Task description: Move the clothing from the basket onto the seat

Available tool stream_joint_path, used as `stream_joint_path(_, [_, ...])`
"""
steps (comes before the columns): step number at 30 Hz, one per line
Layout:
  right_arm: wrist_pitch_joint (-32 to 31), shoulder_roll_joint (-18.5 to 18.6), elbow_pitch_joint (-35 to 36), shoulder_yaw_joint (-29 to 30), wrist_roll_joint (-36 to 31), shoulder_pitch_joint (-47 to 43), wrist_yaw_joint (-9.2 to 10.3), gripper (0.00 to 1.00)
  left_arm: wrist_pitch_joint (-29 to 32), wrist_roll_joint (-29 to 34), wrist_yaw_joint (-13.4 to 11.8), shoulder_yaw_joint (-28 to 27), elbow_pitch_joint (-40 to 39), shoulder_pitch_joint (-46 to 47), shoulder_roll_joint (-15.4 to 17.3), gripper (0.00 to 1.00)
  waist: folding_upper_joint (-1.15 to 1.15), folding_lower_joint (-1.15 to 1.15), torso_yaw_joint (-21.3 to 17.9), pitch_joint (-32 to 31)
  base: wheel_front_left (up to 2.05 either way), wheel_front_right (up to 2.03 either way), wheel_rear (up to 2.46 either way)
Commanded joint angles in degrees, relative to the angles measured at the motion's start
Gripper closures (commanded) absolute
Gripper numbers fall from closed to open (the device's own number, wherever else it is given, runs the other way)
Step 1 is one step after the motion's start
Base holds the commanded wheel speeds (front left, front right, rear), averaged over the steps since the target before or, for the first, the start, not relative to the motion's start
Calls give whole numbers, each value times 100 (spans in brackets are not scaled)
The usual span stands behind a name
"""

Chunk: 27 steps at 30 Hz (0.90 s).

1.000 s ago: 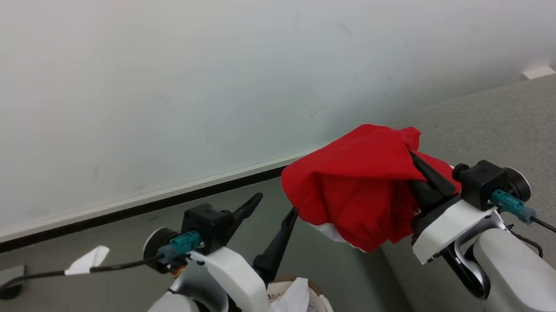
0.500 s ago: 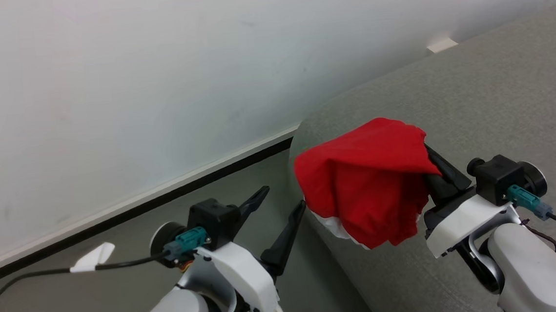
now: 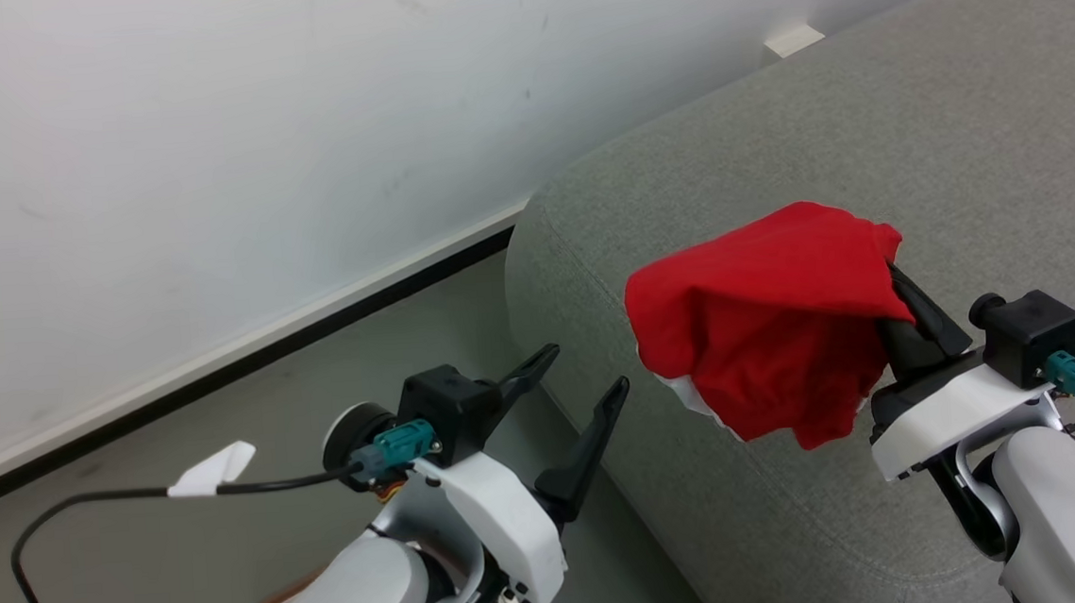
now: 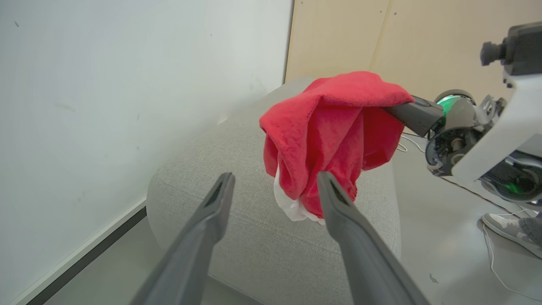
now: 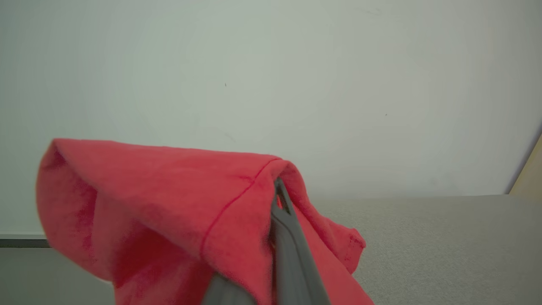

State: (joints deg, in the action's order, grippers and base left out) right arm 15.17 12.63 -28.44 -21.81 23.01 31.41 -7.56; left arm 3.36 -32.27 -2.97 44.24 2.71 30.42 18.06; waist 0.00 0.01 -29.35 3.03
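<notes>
Now we hold a red garment (image 3: 766, 323) clamped in our right gripper (image 3: 891, 284); it drapes over the fingers (image 3: 922, 322) and hangs above the grey seat (image 3: 865, 108) near its rounded end. Our left gripper (image 3: 586, 371) hovers beside the seat, fingers spread, empty.

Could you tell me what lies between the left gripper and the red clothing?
Only the rounded edge of the seat shows between the left gripper and the clothing in the head view; nothing else.
</notes>
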Motion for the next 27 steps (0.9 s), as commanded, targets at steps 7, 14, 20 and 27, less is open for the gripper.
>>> stream_joint_path(7, [-3,63,-173,562,-116,414,14,100,223,221,33,105,-235,348,52,0,0,-1,229,782,0,0,0])
stream_joint_path(14, [-3,226,-480,1549,-433,1242,13,100,537,514,307,296,-378,1167,-49,0,0,-1,885,1970,0,0,0])
stream_joint_path(20, [-3,545,-1075,2200,-801,2142,14,100,564,674,488,392,-282,1716,-215,0,0,-1,1402,2696,0,0,0])
stream_joint_path(27, [-3,950,-1882,3047,-1408,2907,14,100,374,743,583,487,53,1988,-433,0,0,-1,1779,2881,0,0,0])
